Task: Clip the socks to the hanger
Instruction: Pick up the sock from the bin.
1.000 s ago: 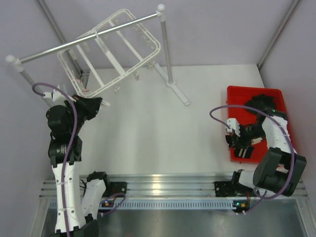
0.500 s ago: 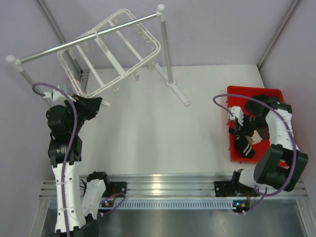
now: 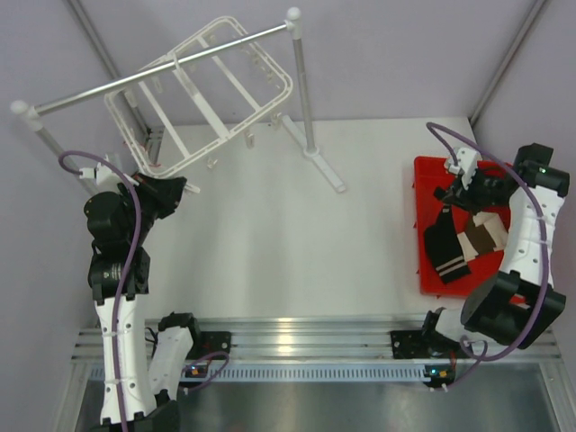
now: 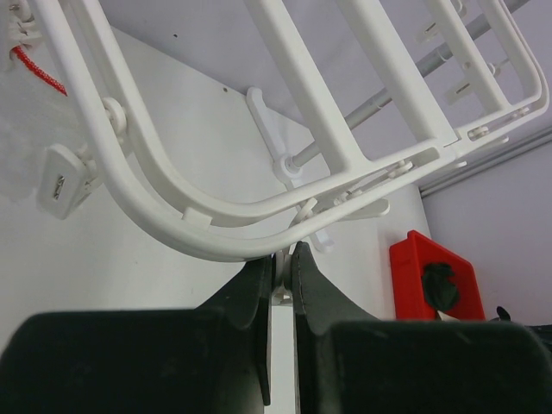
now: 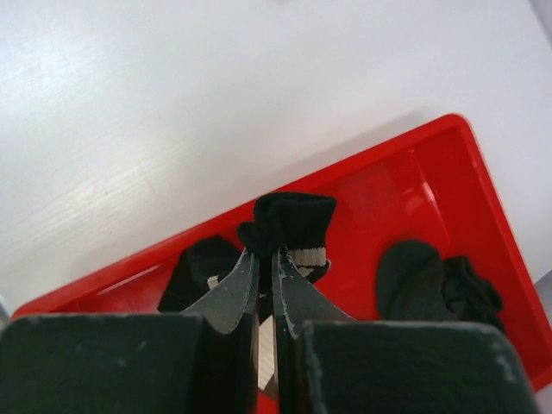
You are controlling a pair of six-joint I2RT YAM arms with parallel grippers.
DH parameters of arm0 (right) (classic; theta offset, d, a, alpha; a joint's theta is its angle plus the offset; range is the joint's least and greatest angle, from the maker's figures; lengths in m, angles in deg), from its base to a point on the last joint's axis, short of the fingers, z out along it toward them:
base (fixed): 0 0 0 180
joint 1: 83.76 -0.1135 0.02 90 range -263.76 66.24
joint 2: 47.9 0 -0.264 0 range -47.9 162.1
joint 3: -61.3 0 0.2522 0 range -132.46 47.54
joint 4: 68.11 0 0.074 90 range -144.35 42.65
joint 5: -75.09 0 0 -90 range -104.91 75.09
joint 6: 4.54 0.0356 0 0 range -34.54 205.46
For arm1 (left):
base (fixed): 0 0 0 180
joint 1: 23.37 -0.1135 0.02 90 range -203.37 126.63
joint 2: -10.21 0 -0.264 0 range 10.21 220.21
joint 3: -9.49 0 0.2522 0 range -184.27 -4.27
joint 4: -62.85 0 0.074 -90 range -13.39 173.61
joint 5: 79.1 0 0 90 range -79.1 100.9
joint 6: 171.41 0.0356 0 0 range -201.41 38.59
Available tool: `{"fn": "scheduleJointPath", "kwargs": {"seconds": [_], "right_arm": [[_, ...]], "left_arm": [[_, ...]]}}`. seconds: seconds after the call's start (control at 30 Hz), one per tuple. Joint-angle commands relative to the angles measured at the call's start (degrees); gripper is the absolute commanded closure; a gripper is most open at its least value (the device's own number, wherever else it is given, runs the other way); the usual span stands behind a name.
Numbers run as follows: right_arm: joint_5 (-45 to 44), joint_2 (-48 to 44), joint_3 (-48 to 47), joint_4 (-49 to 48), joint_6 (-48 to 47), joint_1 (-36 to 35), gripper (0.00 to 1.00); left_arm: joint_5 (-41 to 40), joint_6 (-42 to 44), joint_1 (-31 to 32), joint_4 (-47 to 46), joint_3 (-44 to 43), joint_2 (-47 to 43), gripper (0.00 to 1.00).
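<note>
The right gripper (image 5: 266,259) has its fingers closed on a sock (image 5: 289,216) by its cuff, over the red tray (image 5: 405,190) at the right. Far left, the left gripper (image 4: 283,259) has its fingers squeezing a clip (image 4: 297,220) under the hanger (image 4: 312,86), seemingly readying it for the sock.

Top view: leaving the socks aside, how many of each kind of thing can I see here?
robot arms: 2
white hanger: 1
grey rail: 1
red tray: 1
Total: 5
</note>
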Motion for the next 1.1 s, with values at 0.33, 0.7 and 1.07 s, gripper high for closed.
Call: {"fn": "scheduleJointPath", "kwargs": {"seconds": [0.33, 0.7, 1.07], "right_arm": [[15.0, -11.3, -2.6, -27.1, 35.7, -9.9, 1.00], [10.8, -19.7, 6.4, -41.5, 42.2, -31.5, 1.00], [-13.6, -16.7, 21.7, -77.1, 49.8, -64.0, 1.00]], "left_arm": [[2.9, -0.5, 0.0, -0.8, -0.7, -0.1, 1.00], [4.4, -1.6, 0.0, -1.9, -0.3, 0.4, 1.00], [7.0, -3.6, 0.0, -3.9, 0.8, 0.0, 1.00]]}}
